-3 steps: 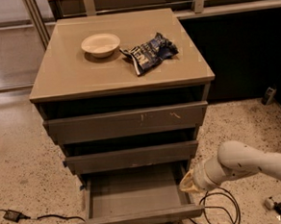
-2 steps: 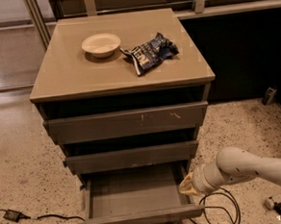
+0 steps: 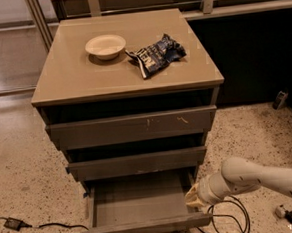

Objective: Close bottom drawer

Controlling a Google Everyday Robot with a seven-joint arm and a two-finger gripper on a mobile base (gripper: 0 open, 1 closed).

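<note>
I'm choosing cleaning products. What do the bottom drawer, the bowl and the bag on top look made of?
The bottom drawer looks like matte grey-brown laminated board with flat plain panels; possibly painted wood. The bowl seems to be paper or moulded fibre: pale, dull. The bag is crinkled, shiny film, plastic or foil. The gripper sits by the drawer's right side.

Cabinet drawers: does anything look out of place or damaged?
The bottom drawer hangs pulled far out while the two above sit nearly shut. The top drawer front shows pale scratches. The gripper is beside the open drawer's right wall.
</note>
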